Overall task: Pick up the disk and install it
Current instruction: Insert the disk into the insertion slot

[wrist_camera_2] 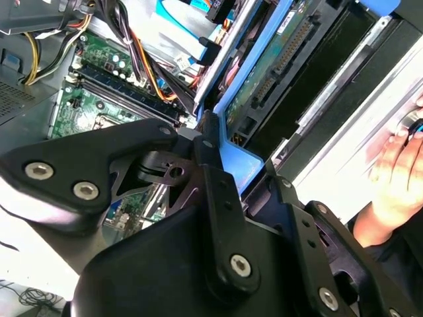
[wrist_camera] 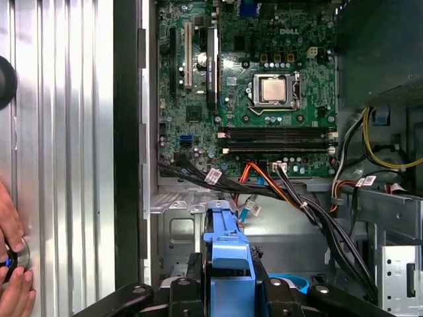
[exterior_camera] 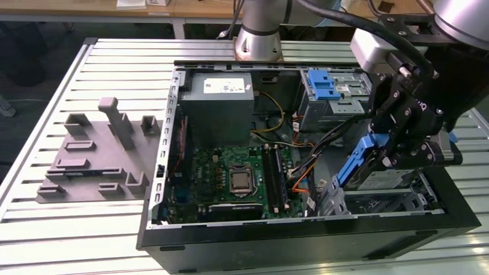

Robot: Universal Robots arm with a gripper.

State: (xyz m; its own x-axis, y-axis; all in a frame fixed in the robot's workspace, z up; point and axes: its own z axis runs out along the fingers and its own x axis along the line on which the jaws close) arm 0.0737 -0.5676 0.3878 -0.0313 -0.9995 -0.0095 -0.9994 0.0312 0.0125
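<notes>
We have the tool (exterior_camera: 405,148) clenched on the disk (exterior_camera: 358,161), held on edge with its long axis sloping downward. Directly below the tool opens the drive bay (exterior_camera: 386,201) of the computer case (exterior_camera: 306,232). We cannot tell whether disk and bay touch.

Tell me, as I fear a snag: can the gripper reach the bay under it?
Probably yes. The gripper, jaws shut on the disk, hangs just above the bay. The cables run to the exterior view's left of it, not across the opening, as far as shows.
</notes>
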